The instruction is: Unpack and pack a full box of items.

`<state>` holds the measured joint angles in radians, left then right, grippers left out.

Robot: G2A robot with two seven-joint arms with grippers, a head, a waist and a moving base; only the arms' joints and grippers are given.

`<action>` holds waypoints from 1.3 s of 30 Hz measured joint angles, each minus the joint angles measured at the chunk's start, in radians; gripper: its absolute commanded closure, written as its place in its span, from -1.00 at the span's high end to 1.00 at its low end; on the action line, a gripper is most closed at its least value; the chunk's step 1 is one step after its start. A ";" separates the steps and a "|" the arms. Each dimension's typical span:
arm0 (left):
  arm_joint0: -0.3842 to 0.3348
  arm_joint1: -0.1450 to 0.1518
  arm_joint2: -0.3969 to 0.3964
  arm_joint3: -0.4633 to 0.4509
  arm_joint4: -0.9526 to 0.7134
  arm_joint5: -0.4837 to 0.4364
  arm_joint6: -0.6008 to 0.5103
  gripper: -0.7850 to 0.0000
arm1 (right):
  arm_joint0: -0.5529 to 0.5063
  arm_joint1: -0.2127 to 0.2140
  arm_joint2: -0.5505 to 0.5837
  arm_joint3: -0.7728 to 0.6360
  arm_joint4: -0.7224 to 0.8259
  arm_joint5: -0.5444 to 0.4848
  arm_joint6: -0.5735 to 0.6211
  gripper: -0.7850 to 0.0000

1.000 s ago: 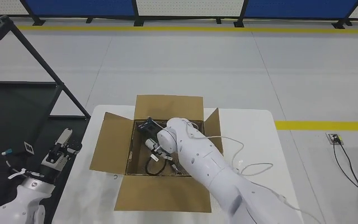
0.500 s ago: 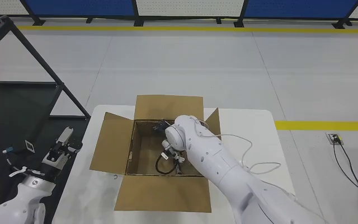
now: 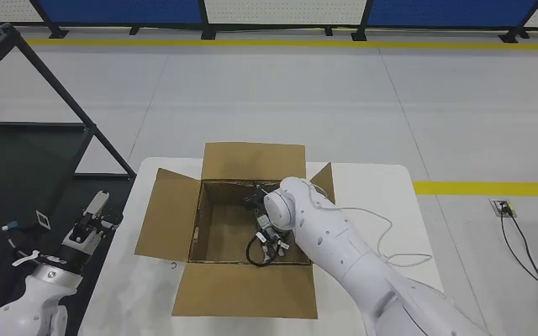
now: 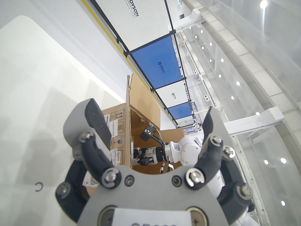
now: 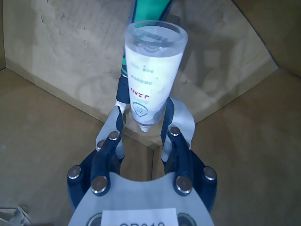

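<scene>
White surface (image 3: 370,193) holds a box (image 3: 252,160); inside, the right end effector (image 5: 142,116) is open around a bottle (image 5: 152,71) pointing straight ahead; left end effector (image 4: 150,116) spread, well apart.

Bright, even light
Round ceiling lamps (image 4: 263,2) glare; open brown cardboard box (image 3: 252,160) darkest along its nine o'clock wall.

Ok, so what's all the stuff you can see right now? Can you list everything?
cardboard box: one, brown, flaps open, on the table
table: one, white, under the box
bottle: one, white with clear cap, inside the box
green-handled tool: one, shiny tip, inside the box, behind the bottle
right gripper: one, silver and dark blue, in the box, open around the bottle
left gripper: one, grey and black, open, apart from the box
</scene>
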<state>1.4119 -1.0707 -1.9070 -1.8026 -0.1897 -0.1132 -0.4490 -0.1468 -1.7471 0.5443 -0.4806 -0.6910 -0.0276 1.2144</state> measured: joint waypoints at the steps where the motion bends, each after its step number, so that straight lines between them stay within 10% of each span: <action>1: 0.001 0.000 -0.001 -0.001 0.000 0.000 0.000 1.00 | -0.003 0.002 0.003 -0.004 -0.002 0.001 -0.003 -0.03; 17: 0.031 0.000 -0.014 -0.017 -0.005 -0.012 0.000 1.00 | -0.071 0.031 0.034 -0.113 -0.107 0.122 -0.100 0.32; 26: 0.043 0.000 -0.019 -0.021 -0.008 -0.015 0.003 1.00 | -0.093 0.042 0.051 -0.158 -0.173 0.213 -0.096 -0.13; 39: 0.050 0.000 -0.026 -0.018 -0.016 -0.023 0.008 1.00 | -0.111 0.042 0.078 -0.160 -0.202 0.193 -0.098 -0.10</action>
<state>1.4623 -1.0708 -1.9334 -1.8202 -0.2061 -0.1357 -0.4407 -0.2573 -1.7050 0.6222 -0.6408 -0.8927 0.1657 1.1166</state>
